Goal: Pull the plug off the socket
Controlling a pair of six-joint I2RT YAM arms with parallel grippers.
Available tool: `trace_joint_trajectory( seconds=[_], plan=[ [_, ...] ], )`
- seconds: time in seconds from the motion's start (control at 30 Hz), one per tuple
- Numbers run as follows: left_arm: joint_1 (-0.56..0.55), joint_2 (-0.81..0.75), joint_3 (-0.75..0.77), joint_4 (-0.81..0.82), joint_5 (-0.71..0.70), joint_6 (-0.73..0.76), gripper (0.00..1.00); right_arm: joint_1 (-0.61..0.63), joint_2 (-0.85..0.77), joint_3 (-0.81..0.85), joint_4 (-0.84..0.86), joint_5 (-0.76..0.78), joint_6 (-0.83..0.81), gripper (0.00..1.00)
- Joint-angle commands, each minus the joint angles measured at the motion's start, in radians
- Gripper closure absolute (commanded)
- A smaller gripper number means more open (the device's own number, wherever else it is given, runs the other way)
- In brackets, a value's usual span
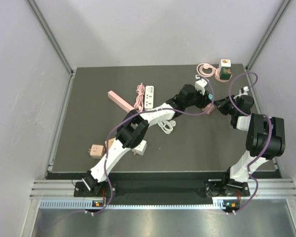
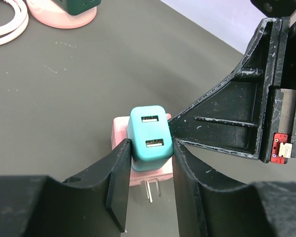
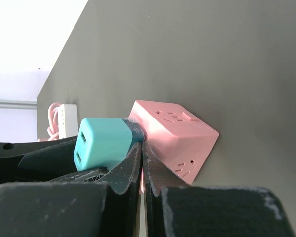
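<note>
Nearest the arm bases, a tan cube (image 1: 94,149) and a white adapter (image 1: 140,148) lie on the dark worktop (image 1: 202,143), the adapter just beside the left arm's elbow. Farther in, a white cable (image 1: 166,126) loops next to that arm. Beyond it lies a pink strip (image 1: 120,100), and to its right a coiled pink cord (image 1: 139,93) sits just beside a white power strip (image 1: 149,97).

Right of centre the two hands meet. The left hand (image 2: 150,148) is partly closed, its fingers pressed against either side of the teal plug (image 2: 149,138). The plug sits in the pink socket (image 3: 176,134), which rests on the worktop. The right hand (image 3: 142,148) is fully closed and holds nothing, its tips at the seam where plug meets socket; they seem to touch the socket, though the angle leaves that unsure.

At the far edge stands a pink round base (image 1: 219,75) carrying a green cube (image 1: 225,71), with a pink cable (image 1: 203,69) coiled beside it.
</note>
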Motion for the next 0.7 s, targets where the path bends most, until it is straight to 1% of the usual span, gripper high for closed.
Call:
trace_joint_trajectory(
  seconds=[0.0, 0.17, 0.37, 0.67],
  plan=[
    [-0.020, -0.051, -0.013, 0.119, 0.072, -0.046, 1.00, 0.017, 0.067, -0.006, -0.135, 0.086, -0.063, 1.00],
    [-0.016, -0.055, -0.039, 0.180, 0.100, -0.089, 1.00, 0.019, 0.067, -0.006, -0.137, 0.094, -0.064, 1.00],
    [-0.016, -0.058, -0.042, 0.179, 0.100, -0.089, 1.00, 0.024, 0.081, 0.017, -0.163, 0.105, -0.067, 1.00],
    [-0.014, -0.115, -0.100, 0.223, 0.104, -0.103, 1.00, 0.031, 0.108, 0.045, -0.201, 0.108, -0.069, 1.00]
  ],
)
